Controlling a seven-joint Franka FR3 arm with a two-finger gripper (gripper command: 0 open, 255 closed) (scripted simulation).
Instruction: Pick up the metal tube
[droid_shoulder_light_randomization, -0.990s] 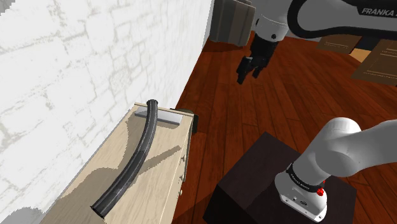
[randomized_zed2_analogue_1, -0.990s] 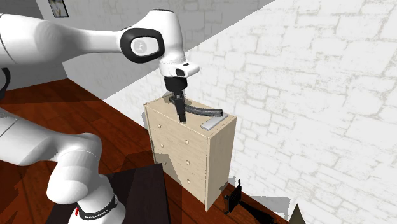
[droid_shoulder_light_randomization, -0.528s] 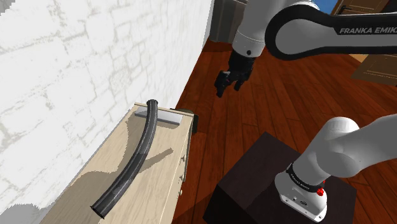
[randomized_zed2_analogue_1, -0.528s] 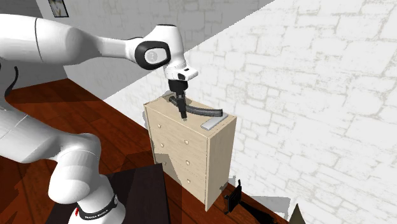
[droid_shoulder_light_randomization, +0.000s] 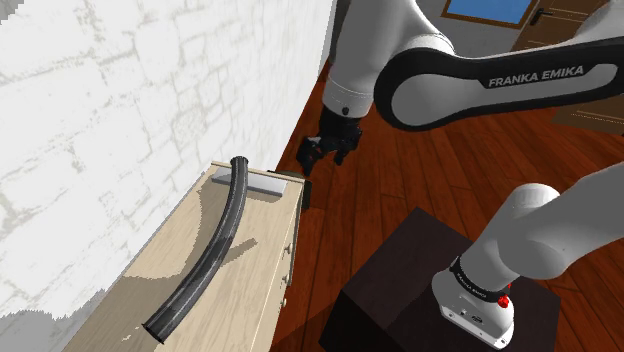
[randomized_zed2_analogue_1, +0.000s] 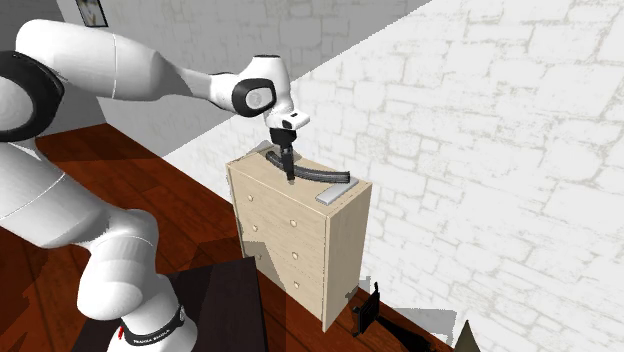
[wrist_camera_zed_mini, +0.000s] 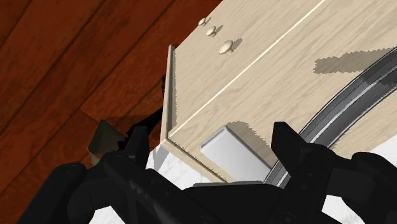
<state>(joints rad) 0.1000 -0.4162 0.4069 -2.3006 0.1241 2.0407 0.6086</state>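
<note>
Hovering gripper (droid_shoulder_light_randomization: 318, 152), fingers spread, empty; dark curved tube (droid_shoulder_light_randomization: 214, 242) lies lower left in shoulder view, long axis along dresser (droid_shoulder_light_randomization: 262, 275) top.

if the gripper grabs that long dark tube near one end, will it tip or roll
Likely tips: the tube is long, spanning most of the dresser top, so an end grasp would likely let the far end droop. It looks rigid and curved, so it should rock rather than roll. Its smooth surface may slip in the gripper.
</note>
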